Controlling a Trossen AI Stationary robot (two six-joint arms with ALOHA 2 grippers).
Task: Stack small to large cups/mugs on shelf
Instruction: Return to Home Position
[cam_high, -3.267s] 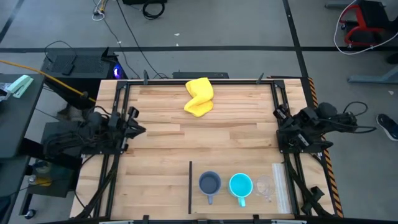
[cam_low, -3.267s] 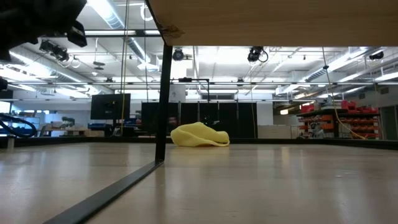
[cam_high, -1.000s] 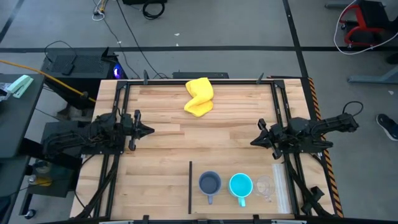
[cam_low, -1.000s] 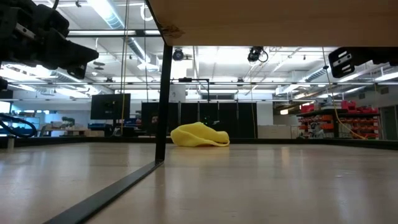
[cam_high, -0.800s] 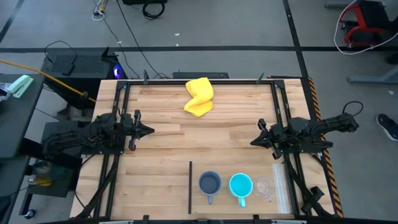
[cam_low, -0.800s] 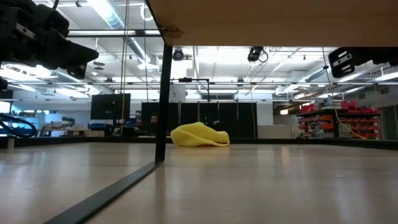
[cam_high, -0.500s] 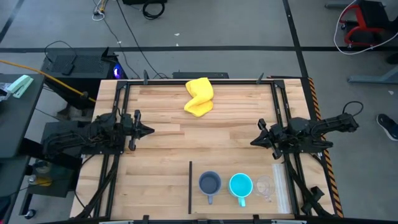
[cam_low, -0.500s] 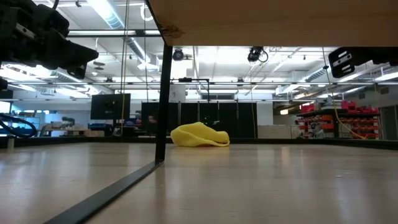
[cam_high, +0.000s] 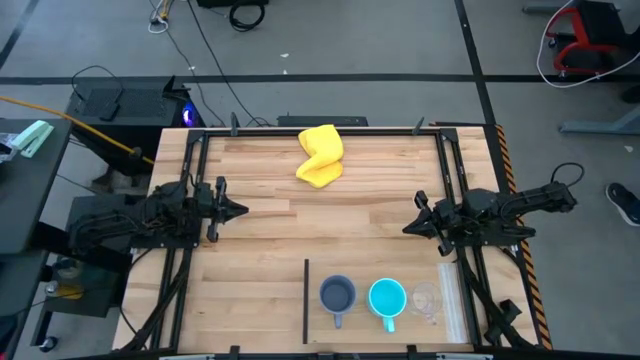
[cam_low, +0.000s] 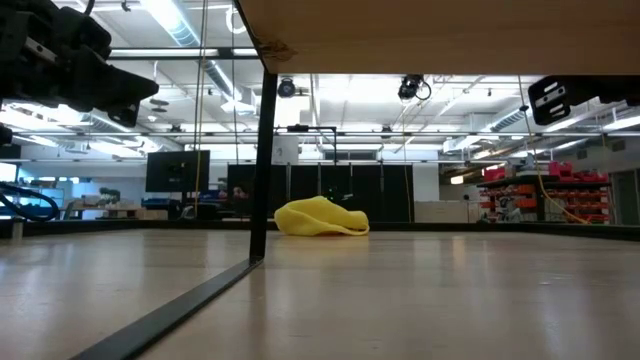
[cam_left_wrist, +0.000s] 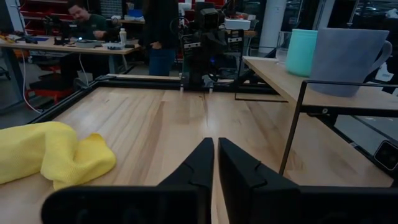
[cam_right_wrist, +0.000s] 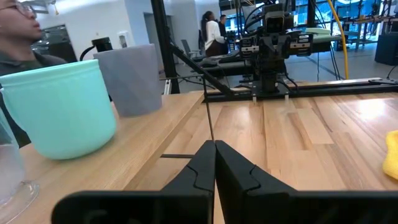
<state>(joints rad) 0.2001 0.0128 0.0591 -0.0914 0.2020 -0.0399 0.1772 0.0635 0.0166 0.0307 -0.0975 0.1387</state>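
High view: three vessels stand upright in a row on the shelf (cam_high: 360, 275), at the lower centre-right of the frame. The grey mug (cam_high: 337, 295) is leftmost, the cyan mug (cam_high: 387, 297) is in the middle, and the clear cup (cam_high: 425, 299) is rightmost, just beside the cyan one. Both handles point to the frame's bottom edge. The left gripper (cam_high: 240, 210) hangs over the table (cam_high: 260, 260) at mid-left and the right gripper (cam_high: 407, 228) at mid-right, both well apart from the mugs. Each wrist view shows its own fingers pressed together, grasping nothing. A yellow cloth (cam_high: 320, 155) lies crumpled at upper centre.
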